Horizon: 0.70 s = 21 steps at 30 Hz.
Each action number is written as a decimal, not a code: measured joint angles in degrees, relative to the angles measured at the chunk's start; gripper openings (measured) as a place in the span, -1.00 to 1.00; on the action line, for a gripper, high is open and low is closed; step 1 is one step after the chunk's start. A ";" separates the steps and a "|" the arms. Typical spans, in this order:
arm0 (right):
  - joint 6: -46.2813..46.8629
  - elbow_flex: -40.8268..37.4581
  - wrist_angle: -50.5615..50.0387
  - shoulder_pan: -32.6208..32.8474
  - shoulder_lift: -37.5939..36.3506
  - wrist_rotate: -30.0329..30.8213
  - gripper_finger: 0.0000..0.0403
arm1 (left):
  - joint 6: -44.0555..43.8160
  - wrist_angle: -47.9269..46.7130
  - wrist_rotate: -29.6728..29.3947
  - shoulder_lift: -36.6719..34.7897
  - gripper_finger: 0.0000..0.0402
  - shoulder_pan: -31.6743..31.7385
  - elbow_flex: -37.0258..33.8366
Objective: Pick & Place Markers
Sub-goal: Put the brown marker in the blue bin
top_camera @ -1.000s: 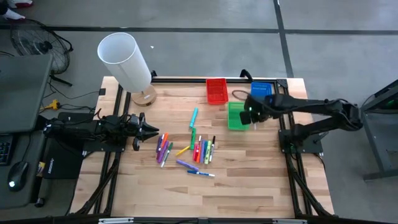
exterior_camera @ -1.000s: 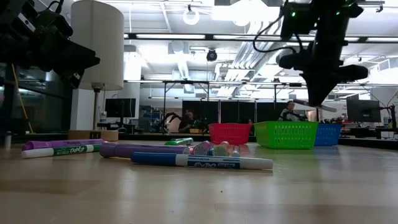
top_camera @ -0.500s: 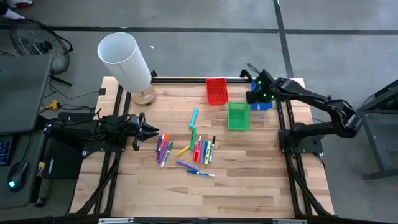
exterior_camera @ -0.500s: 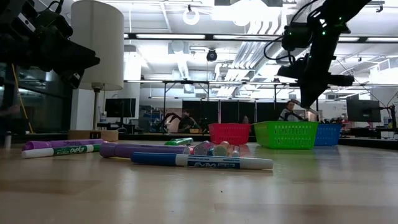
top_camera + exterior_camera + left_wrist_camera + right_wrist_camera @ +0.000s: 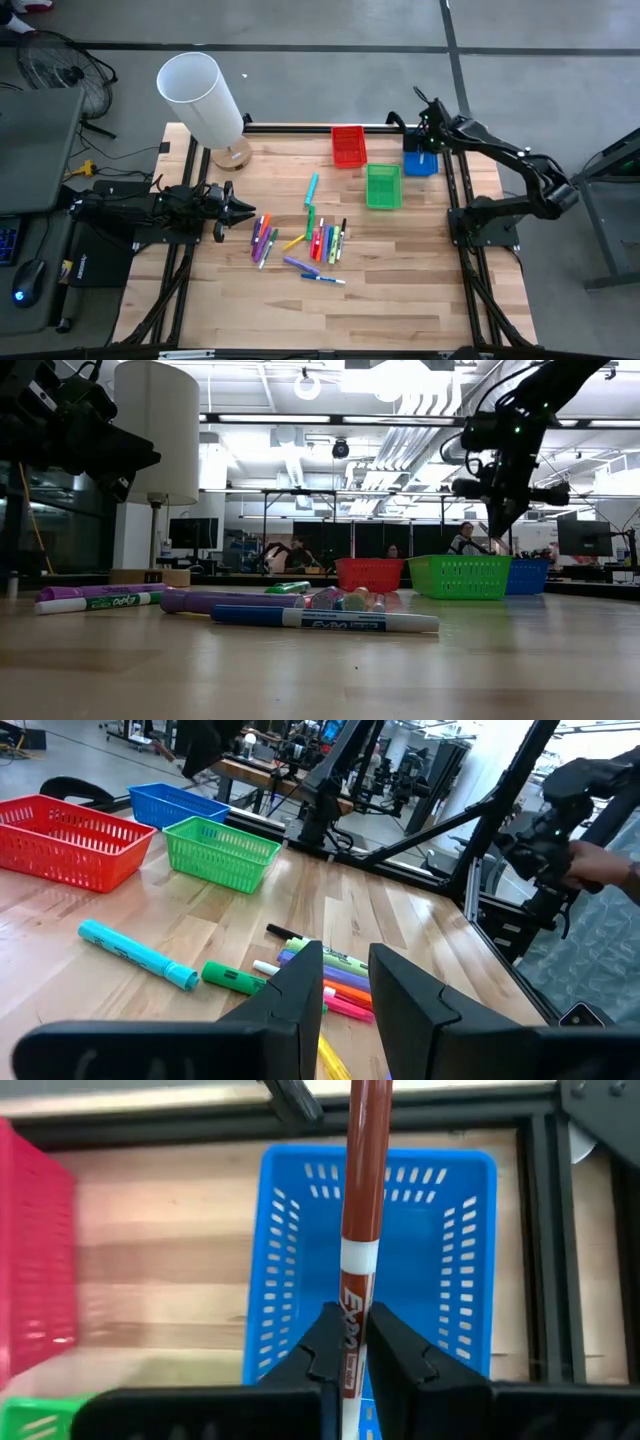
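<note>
Several markers in mixed colours lie flat in a loose pile on the wooden table, also in the low view and the left wrist view. My left gripper hovers open at the pile's left side, its fingers pointing at it. My right gripper hangs above the blue tray at the table's far right, shut on a red-brown marker. It also shows in the low view. My right gripper pinches the red-brown marker between its two fingers on the white labelled barrel. The marker runs along the fingers and sticks out past their tips, coloured end forward. It is lifted clear, over the blue tray.
The green tray and red tray stand left of the blue one along the far edge. A white-shaded lamp stands at the far left corner. Bare wood lies near the table's near edge. People show in the room behind.
My right gripper, carrying the marker, has swung from above the green tray toward the table's far right corner and now hangs over the blue tray. The left arm and the pile have kept still.
</note>
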 joint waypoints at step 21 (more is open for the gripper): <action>-1.52 0.00 2.83 0.02 11.44 -0.73 -0.89 | 0.00 -0.01 0.00 -0.01 -0.59 0.00 0.01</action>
